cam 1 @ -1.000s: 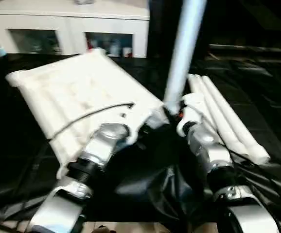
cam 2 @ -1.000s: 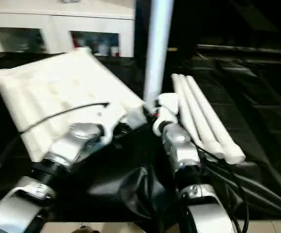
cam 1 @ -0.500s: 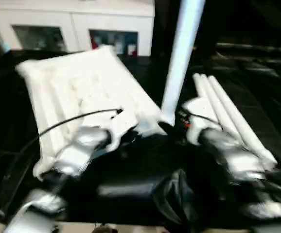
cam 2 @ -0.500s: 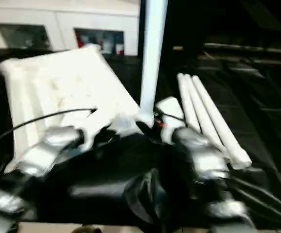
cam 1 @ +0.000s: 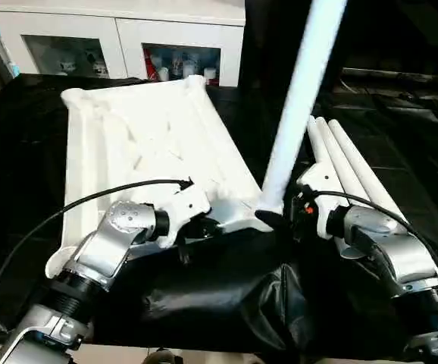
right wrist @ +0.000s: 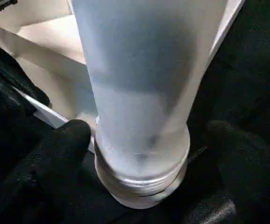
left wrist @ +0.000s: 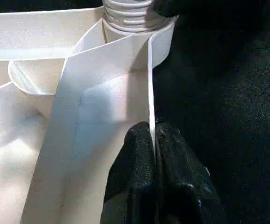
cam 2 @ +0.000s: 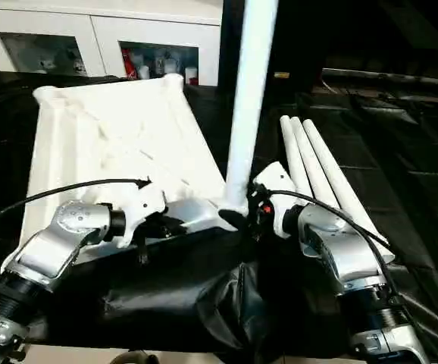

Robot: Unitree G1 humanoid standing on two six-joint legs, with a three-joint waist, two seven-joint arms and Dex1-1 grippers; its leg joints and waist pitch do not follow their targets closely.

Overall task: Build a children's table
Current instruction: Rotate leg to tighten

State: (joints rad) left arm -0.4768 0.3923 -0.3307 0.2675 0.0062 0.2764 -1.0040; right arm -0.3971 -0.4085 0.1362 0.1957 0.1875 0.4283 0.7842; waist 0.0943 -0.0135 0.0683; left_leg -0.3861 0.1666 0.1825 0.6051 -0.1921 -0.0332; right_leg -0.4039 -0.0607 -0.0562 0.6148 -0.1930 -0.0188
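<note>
The white tabletop (cam 1: 143, 152) lies underside up on the black-covered surface (cam 1: 22, 152), its ribs showing, its long side running from the near edge toward the far left. One white leg (cam 1: 298, 98) stands upright in the tabletop's near right corner socket (left wrist: 135, 28), tilting slightly to the right as it rises out of the head views. In the left wrist view the leg's ribbed, threaded end sits in that round socket.

The left tool (left wrist: 154, 154) is clenched on the tabletop's thin raised rim, just near of the socket: its two black fingers (left wrist: 135, 163) press together with the rim's edge pinched between them. From the head, the left arm reaches in from the near left and meets the tabletop at its near edge (cam 1: 204, 220).

The right tool (right wrist: 146, 140) is released, its jaws spread wide on either side of the leg's base. In the right wrist view one black fingertip (right wrist: 74, 135) lies just beside the threaded collar on one side and the other stands apart on the opposite side; whether either touches the leg I cannot tell.

Three more legs (cam 1: 348, 171) lie side by side on the surface to the right of the tabletop, touching one another, running from near right to far. A white cabinet (cam 1: 120, 34) with glass doors stands beyond the surface at the far left. Crumpled black sheeting (cam 1: 226, 296) bunches at the near edge between the two arms.
</note>
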